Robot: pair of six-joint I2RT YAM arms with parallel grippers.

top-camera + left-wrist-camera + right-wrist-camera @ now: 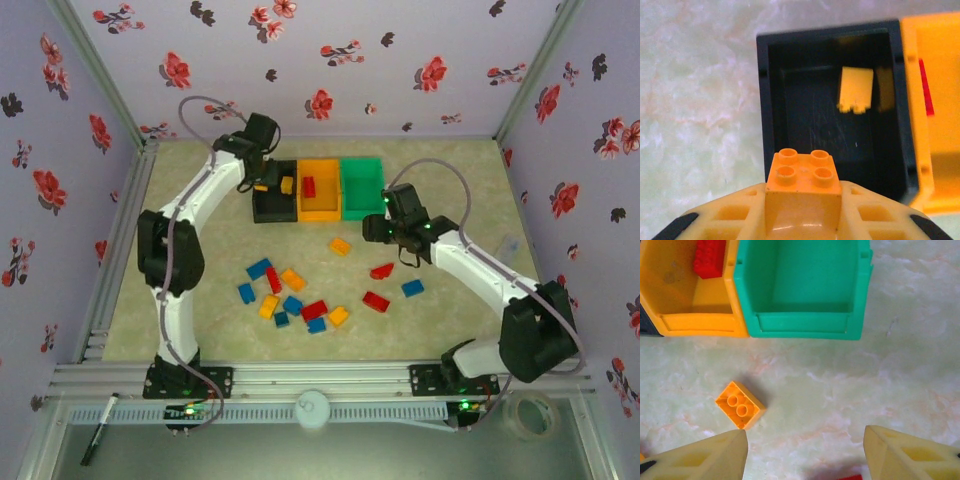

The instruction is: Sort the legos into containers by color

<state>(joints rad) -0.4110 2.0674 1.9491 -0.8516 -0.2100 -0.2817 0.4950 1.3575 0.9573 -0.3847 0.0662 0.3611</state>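
My left gripper (pixel 262 184) hangs over the black bin (pixel 268 210), shut on an orange brick (pixel 803 180) with its studs up. Another orange brick (pixel 856 89) lies inside the black bin (pixel 763 100). The orange bin (pixel 320 208) holds a red brick (pixel 309 186), and the green bin (pixel 361 205) looks bare inside. My right gripper (pixel 805 450) is open above bare table, in front of the green bin (pixel 802 322). An upside-down orange brick (pixel 740 405) lies just off its left finger. Several red, blue and orange bricks (pixel 292 300) lie scattered mid-table.
A red brick (pixel 382 270), another red one (pixel 376 301) and a blue one (pixel 412 288) lie near my right arm. Flowered walls close in the table on three sides. A roll of tape (pixel 529 414) and a pen (pixel 98 430) lie beyond the front rail.
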